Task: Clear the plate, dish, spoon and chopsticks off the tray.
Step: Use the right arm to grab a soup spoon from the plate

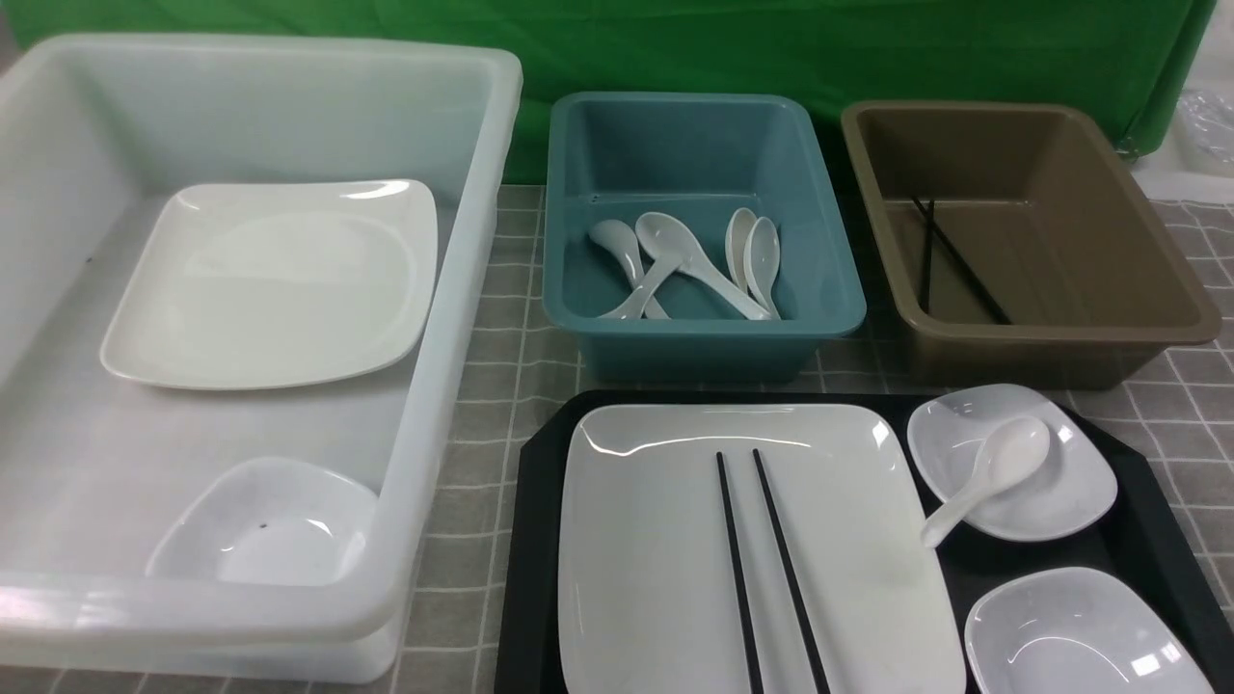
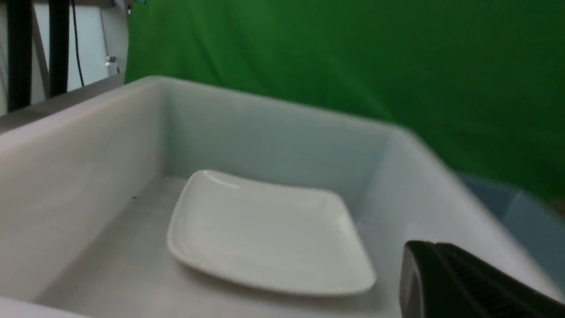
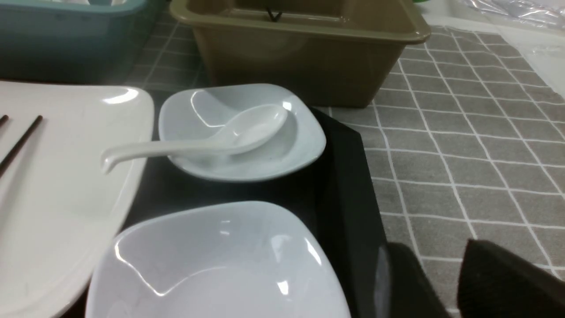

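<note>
On the left of the front view, the big translucent white tub (image 1: pixel 463 289) is holding a stored plate (image 1: pixel 280 289) and a stored dish (image 1: pixel 270 525). At lower centre the matte black tray (image 1: pixel 535 559) is carrying its full load, so I am judging the clearing not yet begun. The plate (image 1: pixel 656 559), glossy and rounded-square, is lying on it. To its right, the shallow upper dish (image 1: pixel 1060 501) and lower dish (image 1: pixel 1080 636) are sitting. The deep-bowled spoon (image 1: pixel 1003 458) is resting in the upper dish, and the chopsticks (image 1: pixel 762 569), thin black sticks, are lying side by side on the plate. My left pincer (image 2: pixel 423 265) is moving closed by the tub, and my right pincer (image 3: pixel 437 256) is hanging parted and empty beside the tray's edge.
</note>
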